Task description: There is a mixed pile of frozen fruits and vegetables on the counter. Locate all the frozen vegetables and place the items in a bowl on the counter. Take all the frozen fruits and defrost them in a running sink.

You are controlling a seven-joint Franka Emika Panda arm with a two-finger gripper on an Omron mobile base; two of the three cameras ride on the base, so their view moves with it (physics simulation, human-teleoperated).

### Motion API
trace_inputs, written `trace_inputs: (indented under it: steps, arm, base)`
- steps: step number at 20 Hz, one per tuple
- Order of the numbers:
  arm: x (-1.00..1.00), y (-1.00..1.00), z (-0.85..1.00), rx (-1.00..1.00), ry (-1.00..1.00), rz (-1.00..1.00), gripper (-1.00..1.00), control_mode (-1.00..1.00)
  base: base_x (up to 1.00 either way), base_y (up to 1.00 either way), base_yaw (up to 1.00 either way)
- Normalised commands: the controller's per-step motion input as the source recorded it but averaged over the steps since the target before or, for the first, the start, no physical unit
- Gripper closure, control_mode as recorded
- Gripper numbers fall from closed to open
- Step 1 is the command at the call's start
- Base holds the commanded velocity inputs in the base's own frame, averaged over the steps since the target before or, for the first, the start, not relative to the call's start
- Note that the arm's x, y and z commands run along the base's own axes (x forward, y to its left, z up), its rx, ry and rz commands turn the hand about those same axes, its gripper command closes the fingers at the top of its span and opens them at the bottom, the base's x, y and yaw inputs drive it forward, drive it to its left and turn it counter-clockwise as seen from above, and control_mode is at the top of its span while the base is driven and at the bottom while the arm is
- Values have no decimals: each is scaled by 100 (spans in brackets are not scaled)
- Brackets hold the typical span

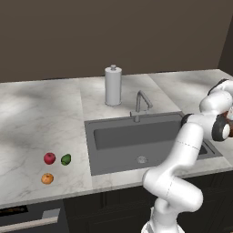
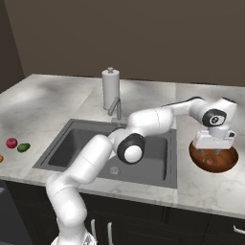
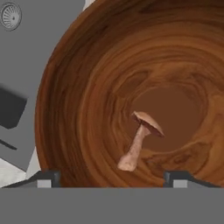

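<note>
Marble counter (image 1: 41,113) with a dark sink (image 1: 136,141) set into it, arm reaching right to the bowl.

On the left lie a red apple (image 1: 49,158), a green piece (image 1: 66,159) and an orange (image 1: 47,179); behind the sink stands a paper-towel roll (image 1: 113,85). At right, the gripper (image 2: 216,152) hangs over the wooden bowl (image 2: 229,162), fingers (image 3: 48,179) spread wide and holding nothing; the mushroom (image 3: 141,139) lies free inside the bowl.
</note>
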Motion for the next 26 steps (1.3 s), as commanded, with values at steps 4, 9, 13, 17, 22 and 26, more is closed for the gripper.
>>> trace_inputs:
  steps: [4, 9, 13, 17, 22, 26]
  arm:
    - [-8, 4, 40, 0, 2, -5, -100, -100]
    - [-16, 37, 48, 3, -1, -8, -100, -100]
    - [-34, 68, 41, 0, -3, -9, -100, -100]
    - [-30, 58, 20, -7, -4, -17, -100, -100]
    - [-42, 81, 25, 0, 16, -10, -100, -100]
    - [-29, 100, 31, 0, 17, -1, -100, -100]
  base:
    - [0, 0, 0]
    - [0, 0, 0]
    - [0, 0, 0]
    - [0, 0, 0]
    - [0, 0, 0]
    - [0, 0, 0]
